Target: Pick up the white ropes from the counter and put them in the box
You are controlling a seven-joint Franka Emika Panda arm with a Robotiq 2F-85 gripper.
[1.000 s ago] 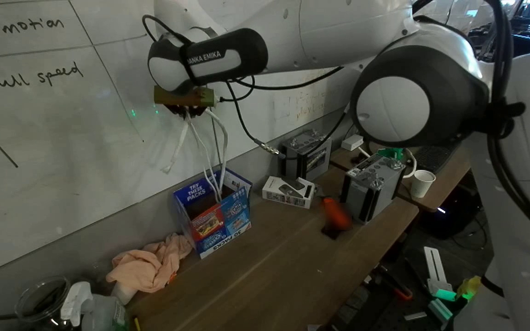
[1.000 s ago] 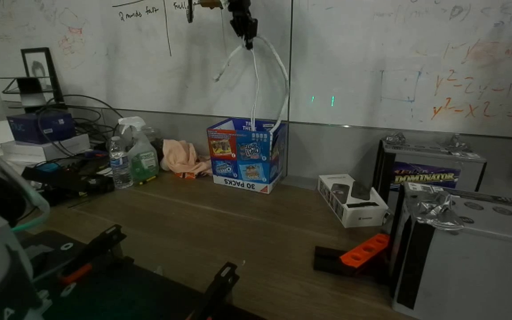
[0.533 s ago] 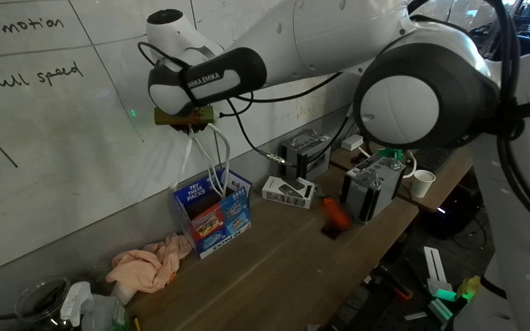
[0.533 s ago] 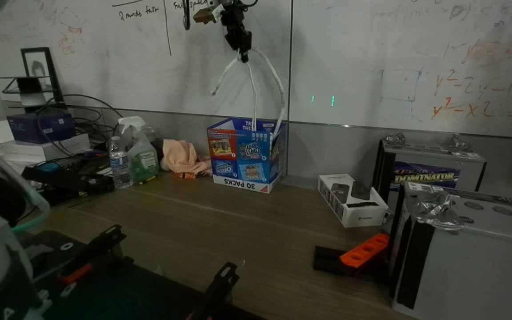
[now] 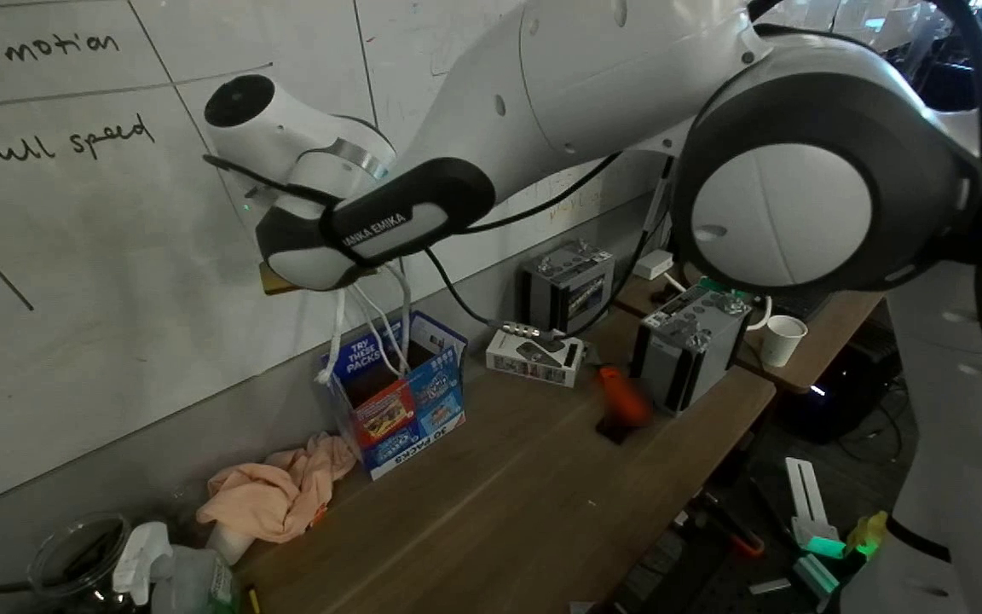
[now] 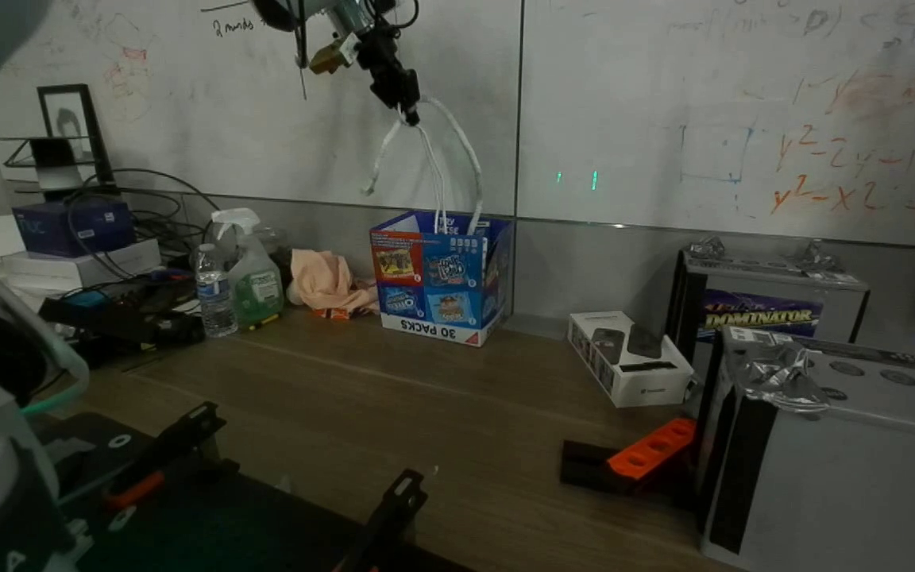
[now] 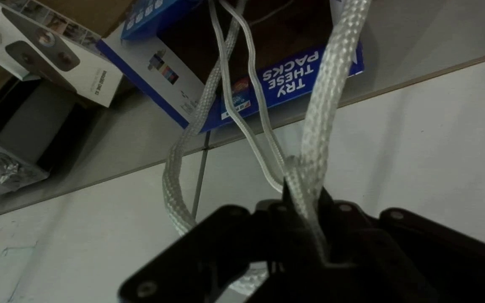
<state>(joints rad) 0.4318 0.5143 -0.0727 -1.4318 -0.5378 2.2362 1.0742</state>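
White ropes (image 7: 333, 80): they are hanging as a bunch from my gripper (image 7: 305, 198), a thick length and thinner ones dropping into the mouth of the box (image 6: 442, 294); how deep they are reaching, I cannot tell.
Stray end (image 6: 379, 163): in an exterior view, one short end is dangling above and beside the box, outside its opening.
Ropes, done: the pick-up is looking finished to me, since this bunch is hanging well off the counter (image 5: 474, 529); the putting-in is looking only part-way, lower lengths inside, the rest above the rim.
Ropes, left: by my judgement, bringing the bunch lower, getting the stray end over the opening, and then letting go are remaining.
Grip: I am pinching the bundle, my gripper nearly together, its two sides parted only by the rope's thickness; a thick loop is bowing out beside it and passing behind its linkage. I am seeing it touching nothing but rope.
Box: it is standing upright on the counter, top open, below the whiteboard (image 6: 624, 103).
Neighbours: a peach cloth (image 5: 274, 495) is lying just beside the box; a white carton (image 6: 652, 389) is lying on its other side, apart.
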